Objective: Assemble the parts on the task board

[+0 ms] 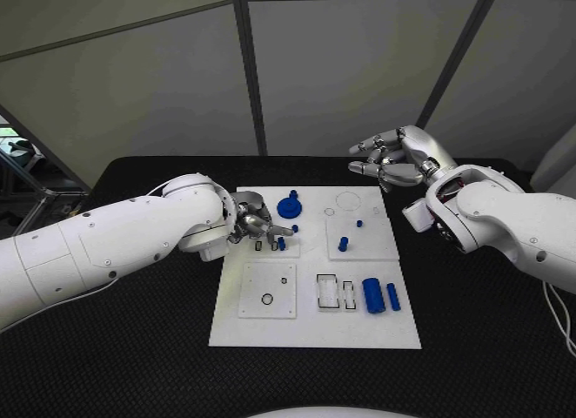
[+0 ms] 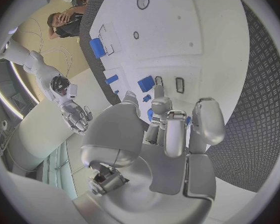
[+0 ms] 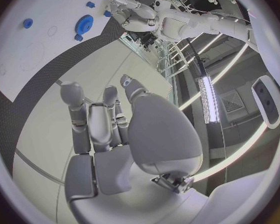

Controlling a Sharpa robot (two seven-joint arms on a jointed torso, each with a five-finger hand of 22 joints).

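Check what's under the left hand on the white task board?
Left hand hovers over small blue parts standing on white task board; whatever lies directly beneath its palm is covered.

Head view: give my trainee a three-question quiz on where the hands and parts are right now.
1. True or false: the right robot hand holds a blue part.
2. Which robot hand is over the task board? A) left B) right C) both
3. Fill in: the two blue cylinders lie at the board's near ____ side.

Key: 1 false, its fingers are apart and empty. 2 A, the left robot hand works beside the blue gear. 3 right.
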